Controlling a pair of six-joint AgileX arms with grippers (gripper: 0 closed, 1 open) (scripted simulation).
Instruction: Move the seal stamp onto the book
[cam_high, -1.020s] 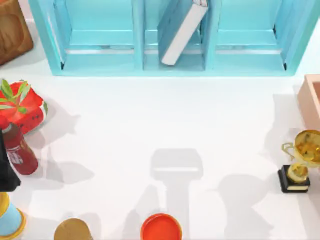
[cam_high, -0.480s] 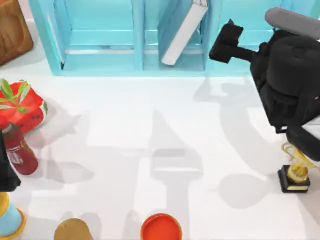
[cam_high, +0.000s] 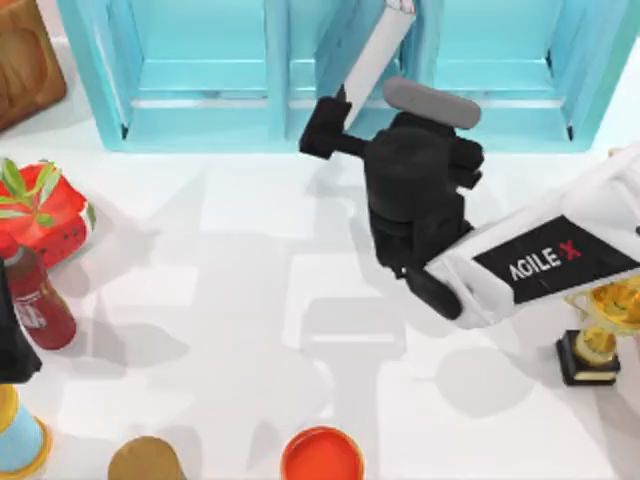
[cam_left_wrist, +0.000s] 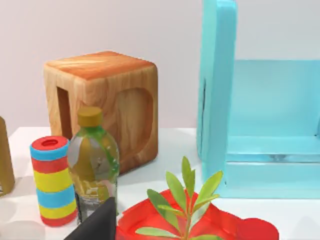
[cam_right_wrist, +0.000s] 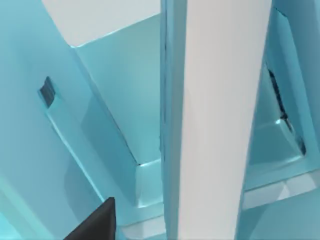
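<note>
Right gripper (cam_high: 322, 130) sits at the front of the shelf unit (cam_high: 200, 110), at the lower end of the book (cam_high: 365, 60); can't tell its opening. Right arm reaches in diagonally from the table's right edge, wrist pointing toward the shelf. Book leans tilted in the middle compartment, white page edge facing the wrist camera (cam_right_wrist: 220, 120). Left arm parked at the table's left edge beside the dark red bottle (cam_high: 35, 300). Gold trophy (cam_high: 600, 330) stands on the right.
</note>
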